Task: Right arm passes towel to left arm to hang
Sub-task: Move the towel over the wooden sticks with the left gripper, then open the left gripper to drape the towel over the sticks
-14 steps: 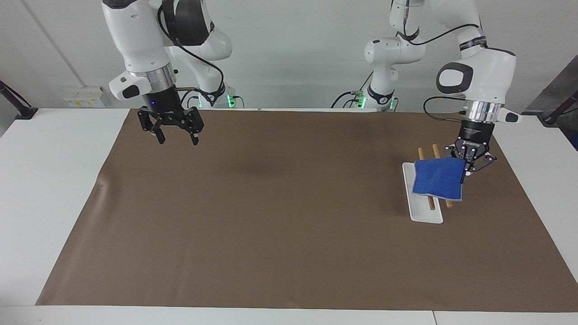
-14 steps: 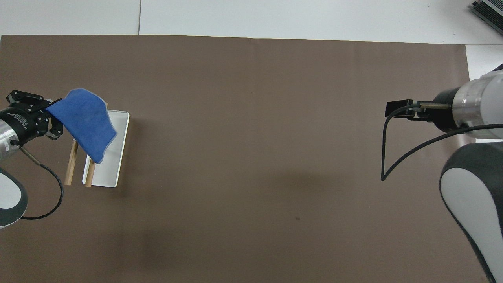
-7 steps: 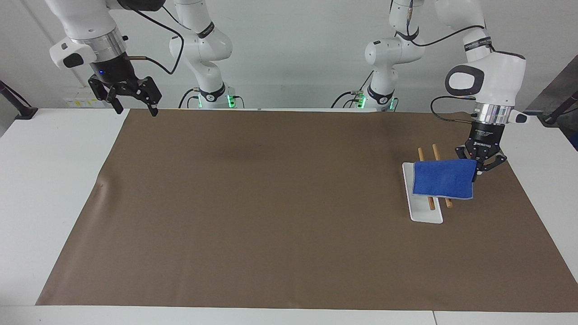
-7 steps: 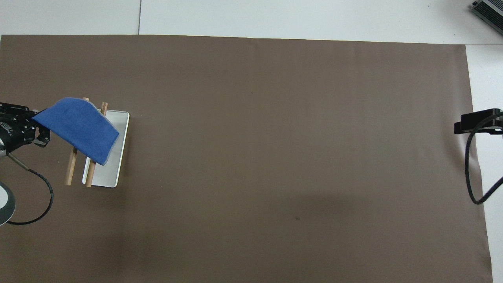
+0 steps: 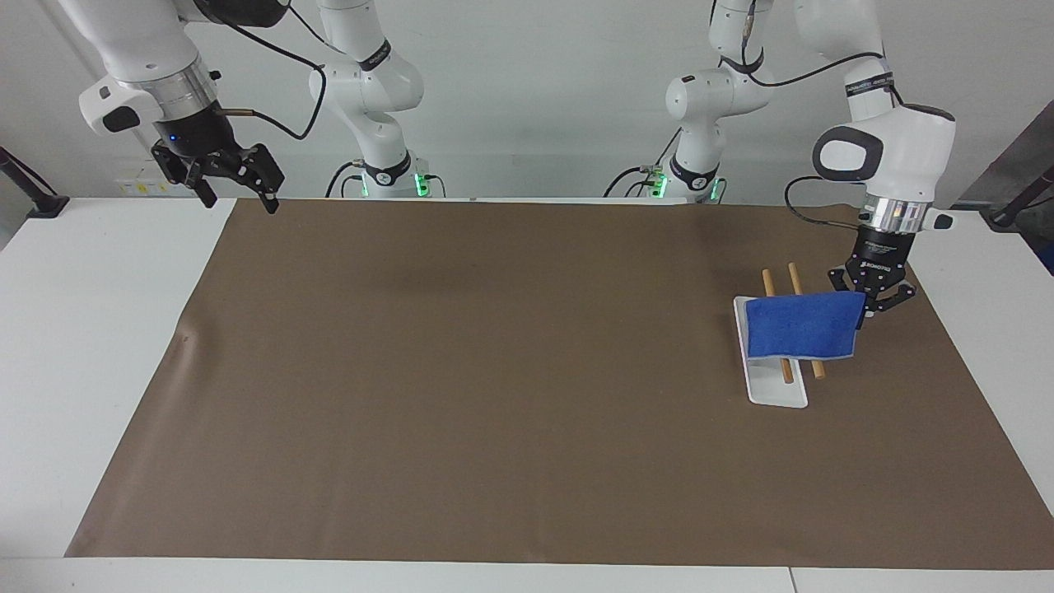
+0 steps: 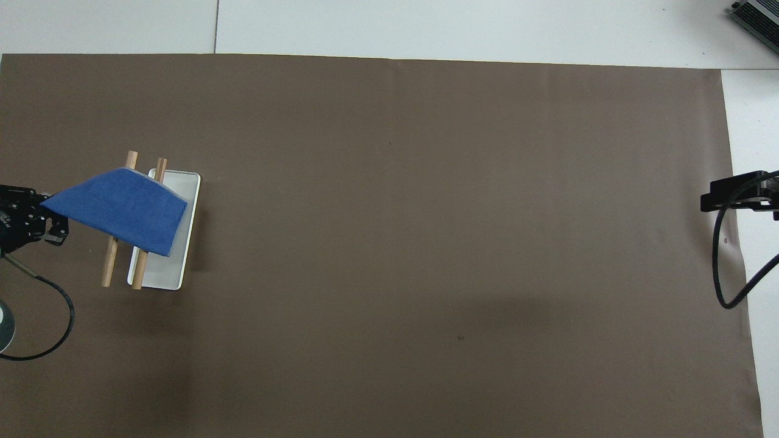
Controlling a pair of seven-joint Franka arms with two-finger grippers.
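left jaws (image 5: 865,309) grip towel (image 5: 800,329) over rack (image 5: 774,387).

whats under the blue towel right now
Two wooden rods and a white tray show beneath the towel, held by the left hand. Their middle parts are covered.

towel (image 5: 800,328) hiding rack rods' (image 5: 780,284) middles, left claw (image 6: 24,214) cut by overhead edge
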